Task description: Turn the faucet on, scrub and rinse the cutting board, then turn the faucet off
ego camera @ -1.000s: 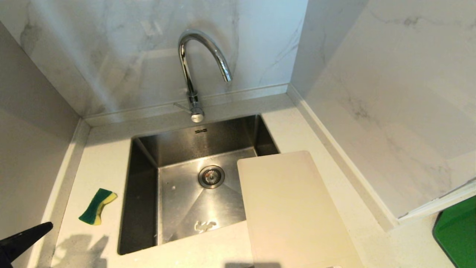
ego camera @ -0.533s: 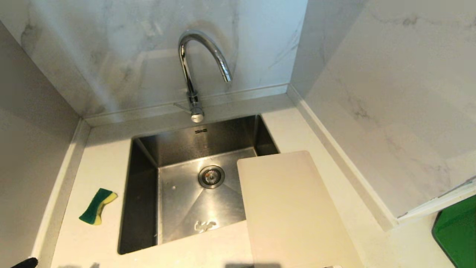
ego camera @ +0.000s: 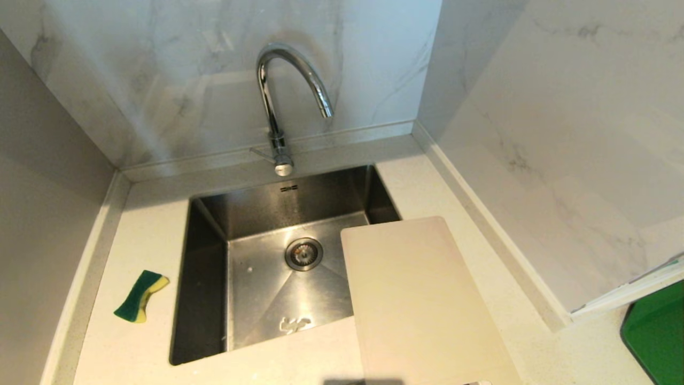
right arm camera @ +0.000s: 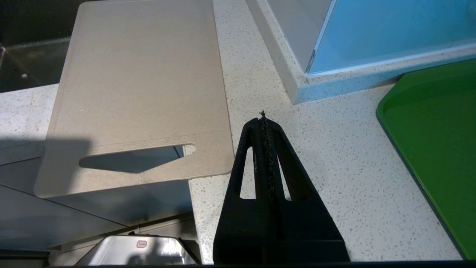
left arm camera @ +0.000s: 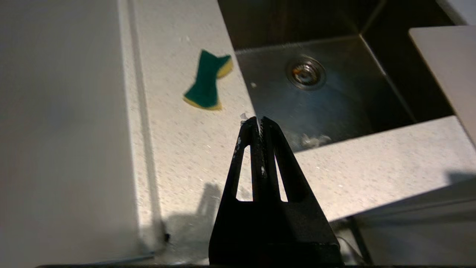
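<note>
While no water runs: the faucet point(ego camera: 278, 101) is judged untouched
Next move: its lever must be reached
Left gripper point(left arm camera: 260, 121): closed, empty
Right gripper point(right arm camera: 263, 118): closed, empty

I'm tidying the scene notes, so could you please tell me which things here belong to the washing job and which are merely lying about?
Belongs to the job:
- faucet, no water running
- cutting board, on the counter, one corner over the sink
- sponge, on the counter left of the sink

Just lying about:
- green tray, at the far right
</note>
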Available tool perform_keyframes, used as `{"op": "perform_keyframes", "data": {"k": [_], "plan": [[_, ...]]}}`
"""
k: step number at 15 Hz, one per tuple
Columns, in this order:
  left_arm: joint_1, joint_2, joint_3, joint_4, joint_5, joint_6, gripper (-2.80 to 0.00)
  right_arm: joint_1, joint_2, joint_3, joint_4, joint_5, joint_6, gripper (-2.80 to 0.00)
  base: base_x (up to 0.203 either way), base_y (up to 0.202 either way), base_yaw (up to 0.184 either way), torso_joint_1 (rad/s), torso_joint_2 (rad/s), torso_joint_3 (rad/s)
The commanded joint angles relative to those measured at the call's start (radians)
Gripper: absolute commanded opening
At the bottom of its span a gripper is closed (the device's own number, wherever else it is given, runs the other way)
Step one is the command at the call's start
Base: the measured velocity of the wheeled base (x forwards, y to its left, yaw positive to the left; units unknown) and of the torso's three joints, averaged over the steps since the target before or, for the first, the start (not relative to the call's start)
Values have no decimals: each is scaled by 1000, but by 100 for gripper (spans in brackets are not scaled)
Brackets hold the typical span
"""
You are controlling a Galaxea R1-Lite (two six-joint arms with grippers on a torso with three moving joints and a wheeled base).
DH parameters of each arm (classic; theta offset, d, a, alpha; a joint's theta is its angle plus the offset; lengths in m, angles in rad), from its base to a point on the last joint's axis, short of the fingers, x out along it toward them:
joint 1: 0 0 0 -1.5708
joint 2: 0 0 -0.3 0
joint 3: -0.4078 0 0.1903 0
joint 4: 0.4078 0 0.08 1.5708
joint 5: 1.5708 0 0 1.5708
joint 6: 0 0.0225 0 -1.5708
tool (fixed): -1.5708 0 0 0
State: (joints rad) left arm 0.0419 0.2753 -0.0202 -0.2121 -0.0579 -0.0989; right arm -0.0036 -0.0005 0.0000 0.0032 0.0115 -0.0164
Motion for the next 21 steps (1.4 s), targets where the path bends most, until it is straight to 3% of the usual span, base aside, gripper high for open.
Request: {"op": "perform_keyframes", "data": {"k": [1,6,10,13,21], "plan": [[-23,-88,2,15,23,17,-280,-1,0,1,0,1,0,-280,0,0,0,0,0,0],[-37,-276,2,194,25,54,-280,0,0,0,0,1,0,-280,0,0,0,0,0,0],[-38,-277,22,150,64,115,-280,1,0,1,0,1,0,-280,0,0,0,0,0,0],[-39,-277,21,229,60,120,-280,-1,0,1,0,1,0,-280,0,0,0,0,0,0],[-40,-277,22,221,58,93,-280,-1,0,1,-2,-10,27,-280,0,0,0,0,0,0]]}}
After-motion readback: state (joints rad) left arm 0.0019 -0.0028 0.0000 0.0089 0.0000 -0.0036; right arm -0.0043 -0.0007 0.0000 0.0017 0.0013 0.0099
